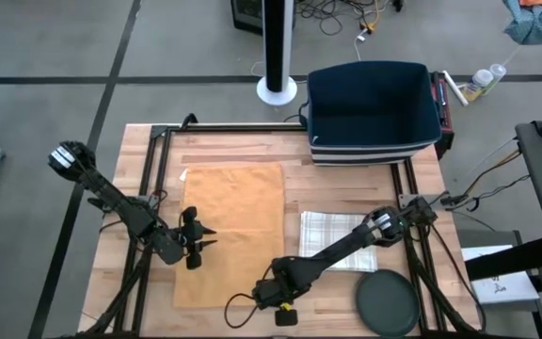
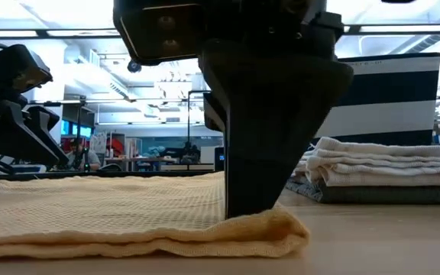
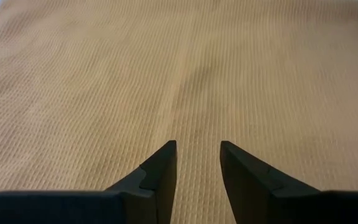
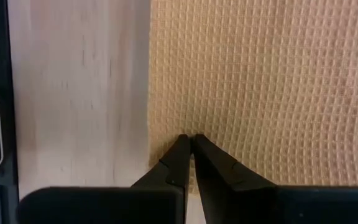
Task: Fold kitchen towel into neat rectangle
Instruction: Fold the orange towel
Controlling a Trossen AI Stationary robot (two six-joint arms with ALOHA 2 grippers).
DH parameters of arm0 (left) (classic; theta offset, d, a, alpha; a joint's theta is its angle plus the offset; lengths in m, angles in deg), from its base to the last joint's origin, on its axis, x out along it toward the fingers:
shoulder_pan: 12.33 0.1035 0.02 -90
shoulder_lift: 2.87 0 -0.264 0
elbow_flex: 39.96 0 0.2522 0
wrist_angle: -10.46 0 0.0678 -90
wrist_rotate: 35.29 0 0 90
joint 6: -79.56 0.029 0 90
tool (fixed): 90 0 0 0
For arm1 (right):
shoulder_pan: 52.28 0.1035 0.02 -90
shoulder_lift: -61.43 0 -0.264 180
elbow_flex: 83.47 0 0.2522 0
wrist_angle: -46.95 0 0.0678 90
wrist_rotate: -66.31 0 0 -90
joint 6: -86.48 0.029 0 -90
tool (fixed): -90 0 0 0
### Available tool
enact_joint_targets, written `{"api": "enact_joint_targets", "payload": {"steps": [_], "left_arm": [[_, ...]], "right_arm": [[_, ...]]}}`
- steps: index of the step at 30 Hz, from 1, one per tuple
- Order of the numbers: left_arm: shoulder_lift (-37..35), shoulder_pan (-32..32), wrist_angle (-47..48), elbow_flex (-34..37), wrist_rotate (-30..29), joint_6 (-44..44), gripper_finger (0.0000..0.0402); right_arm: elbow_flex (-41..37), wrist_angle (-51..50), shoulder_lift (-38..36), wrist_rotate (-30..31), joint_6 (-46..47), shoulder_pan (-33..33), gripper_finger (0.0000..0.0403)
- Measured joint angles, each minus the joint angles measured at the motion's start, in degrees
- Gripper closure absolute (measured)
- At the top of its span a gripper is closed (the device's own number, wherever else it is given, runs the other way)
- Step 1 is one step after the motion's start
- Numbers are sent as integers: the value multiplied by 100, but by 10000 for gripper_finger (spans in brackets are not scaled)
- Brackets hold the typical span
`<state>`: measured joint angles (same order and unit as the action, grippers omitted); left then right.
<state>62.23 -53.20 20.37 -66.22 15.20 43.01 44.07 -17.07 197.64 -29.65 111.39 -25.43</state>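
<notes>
Towel (image 1: 233, 226) lies flat, right pincer (image 1: 278, 294) clenched on its corner, left pincer (image 1: 205, 241) released.

Left claw (image 3: 197, 168) parted, right claw (image 4: 191, 155) closed

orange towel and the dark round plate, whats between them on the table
In the high view, the right arm slants across that stretch, and a folded checked cloth lies between the orange towel and the dark round plate.
</notes>
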Motion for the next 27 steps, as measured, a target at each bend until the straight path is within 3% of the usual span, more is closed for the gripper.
{"api": "enact_joint_targets", "payload": {"steps": [11,15,22,27], "left_arm": [[74,0,-5,2,8,-151,287],[114,0,-71,2,9,-366,287],[323,0,-214,4,-43,-415,287],[538,0,-475,2,-303,-430,287]], "right_arm": [[237,88,-15,235,-36,-18,384],[324,119,-358,435,-488,-166,384],[274,-1171,-865,1741,-98,-736,384],[286,-1412,-1126,3343,887,-1128,384]]}}
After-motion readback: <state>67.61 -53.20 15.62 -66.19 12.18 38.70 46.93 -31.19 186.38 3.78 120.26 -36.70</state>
